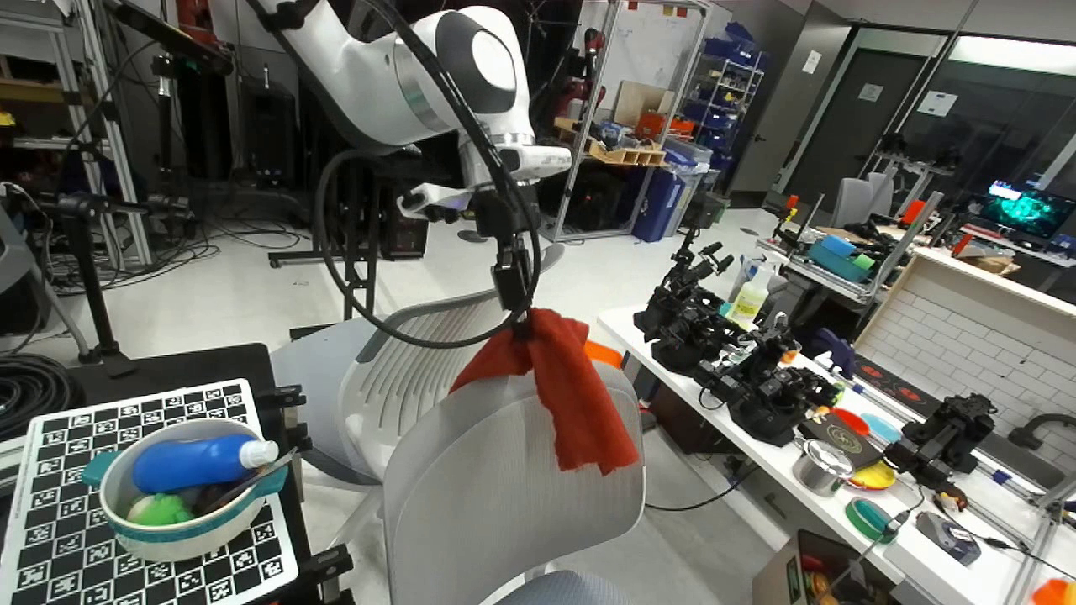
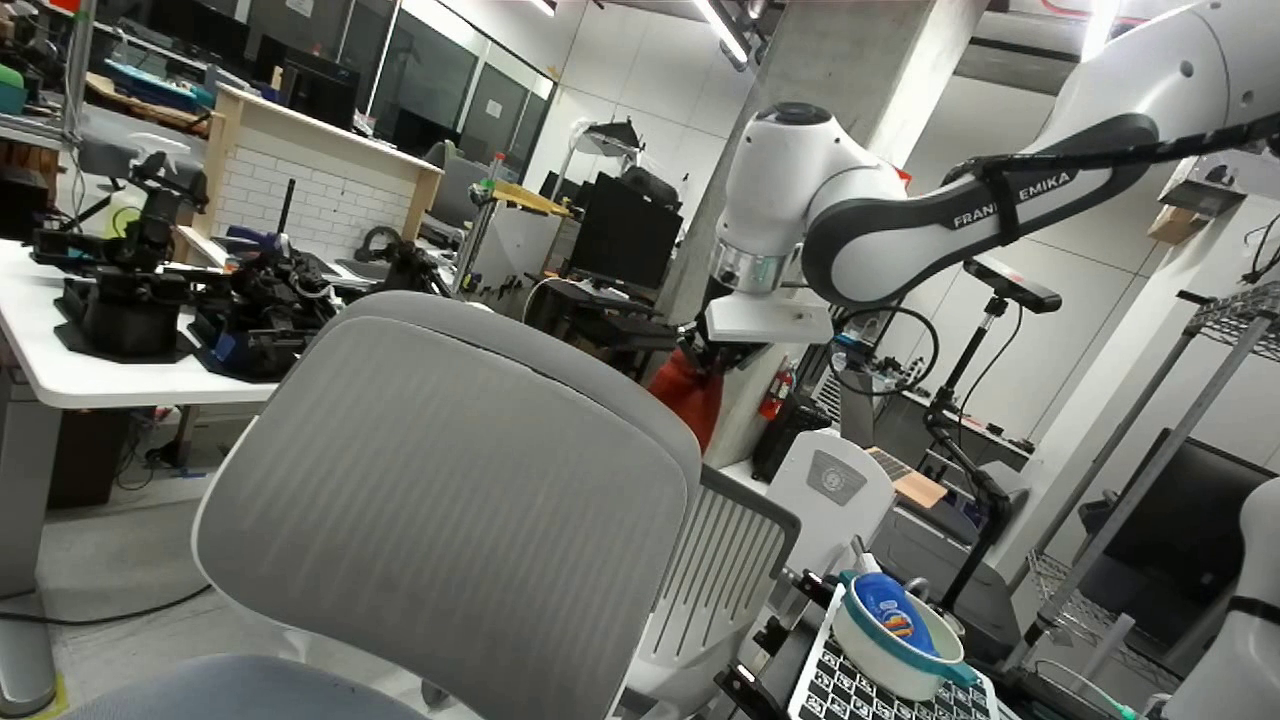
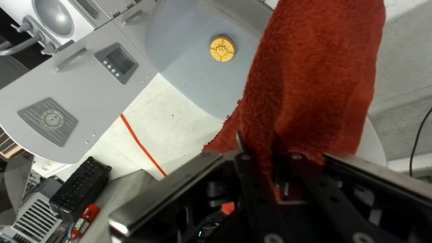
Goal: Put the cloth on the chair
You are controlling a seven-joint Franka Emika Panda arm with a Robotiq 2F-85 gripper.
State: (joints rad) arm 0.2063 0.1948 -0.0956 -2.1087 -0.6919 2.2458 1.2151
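Observation:
The red cloth (image 1: 580, 395) hangs from my gripper (image 1: 521, 323) at the top edge of the grey chair's backrest (image 1: 513, 479). In an exterior view, one long end drapes down in front of the backrest and another part spreads to the side. In an exterior view, the cloth (image 2: 688, 395) shows beyond the upper corner of the backrest (image 2: 450, 490), which hides its lower part; my gripper (image 2: 712, 350) is above it. In the wrist view, the cloth (image 3: 314, 74) is pinched between the fingers of my gripper (image 3: 261, 152). Whether the cloth rests on the chair I cannot tell.
A slatted chair (image 1: 412, 361) stands beside the grey chair. A pot (image 1: 181, 544) with a blue bottle sits on a patterned board (image 1: 59, 512). A white table (image 1: 761, 470) carries several black devices. A black cable loops round my wrist. A toy kitchen panel (image 3: 84, 81) shows in the wrist view.

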